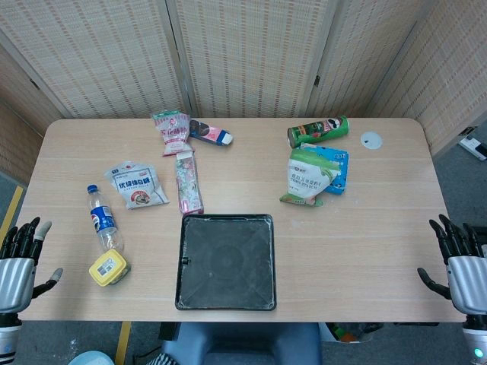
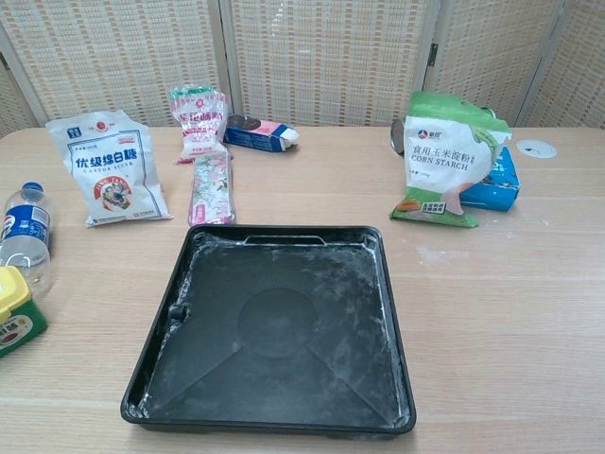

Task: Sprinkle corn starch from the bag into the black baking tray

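Observation:
The black baking tray (image 1: 226, 262) (image 2: 274, 326) lies at the table's front middle, dusted with white powder. The green and white corn starch bag (image 1: 308, 177) (image 2: 441, 161) stands to the tray's back right, leaning on a blue packet (image 1: 337, 167) (image 2: 493, 184). My left hand (image 1: 19, 255) hovers off the table's front left corner, fingers spread and holding nothing. Off the front right corner is my right hand (image 1: 459, 258), likewise spread and bare. Neither hand shows in the chest view.
A water bottle (image 1: 103, 220) and a yellow box (image 1: 109, 268) lie front left. A white sugar bag (image 1: 137, 185), pink packets (image 1: 172, 131) (image 1: 188, 182) and a green can (image 1: 317, 131) sit further back. A white lid (image 1: 371, 139) rests at the back right.

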`<act>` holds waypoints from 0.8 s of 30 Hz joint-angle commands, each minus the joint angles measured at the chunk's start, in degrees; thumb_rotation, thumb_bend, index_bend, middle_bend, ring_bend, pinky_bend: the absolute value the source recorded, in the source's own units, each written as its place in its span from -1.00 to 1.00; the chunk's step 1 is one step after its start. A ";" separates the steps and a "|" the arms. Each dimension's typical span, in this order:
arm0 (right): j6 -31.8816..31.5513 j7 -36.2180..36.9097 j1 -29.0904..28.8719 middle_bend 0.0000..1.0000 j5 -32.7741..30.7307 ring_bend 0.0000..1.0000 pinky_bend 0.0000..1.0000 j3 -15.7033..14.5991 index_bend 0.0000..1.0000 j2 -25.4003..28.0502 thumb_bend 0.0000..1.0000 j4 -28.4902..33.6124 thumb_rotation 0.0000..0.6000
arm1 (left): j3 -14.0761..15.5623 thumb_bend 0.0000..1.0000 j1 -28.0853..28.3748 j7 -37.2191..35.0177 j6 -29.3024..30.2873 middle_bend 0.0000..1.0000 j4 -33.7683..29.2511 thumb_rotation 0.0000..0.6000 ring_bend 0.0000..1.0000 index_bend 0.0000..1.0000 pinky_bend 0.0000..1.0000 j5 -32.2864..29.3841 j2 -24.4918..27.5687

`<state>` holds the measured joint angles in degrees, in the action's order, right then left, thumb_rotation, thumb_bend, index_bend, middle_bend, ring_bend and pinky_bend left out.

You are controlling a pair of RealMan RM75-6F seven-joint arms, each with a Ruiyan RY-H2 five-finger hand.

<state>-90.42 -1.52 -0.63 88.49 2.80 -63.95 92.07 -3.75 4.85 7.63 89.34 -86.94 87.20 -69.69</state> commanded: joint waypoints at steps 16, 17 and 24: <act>11.94 7.71 -6.98 -0.95 -3.15 -0.79 -0.87 2.32 -1.00 0.60 -0.47 2.08 1.00 | 0.16 -0.41 0.02 -1.00 0.47 -1.00 1.28 1.00 -1.00 -0.84 -1.00 0.50 -1.01; 13.13 8.13 -7.86 -0.95 -3.52 -0.79 -0.87 2.75 -1.00 0.67 -0.47 2.17 1.00 | 0.21 -0.41 -0.12 -1.13 0.63 -1.00 1.33 1.00 -1.00 -0.84 -1.00 0.47 -1.03; 21.88 12.37 -15.66 -0.91 -6.64 -0.76 -0.83 7.25 -1.00 0.24 -0.47 1.47 1.00 | 0.86 -0.41 -1.33 -1.77 1.35 -1.00 1.45 1.00 -1.00 -0.83 -1.00 0.11 -0.58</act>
<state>-70.78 9.34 -14.10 83.23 8.38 -63.55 93.83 -2.94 3.62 5.92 90.59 -85.46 87.37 -70.35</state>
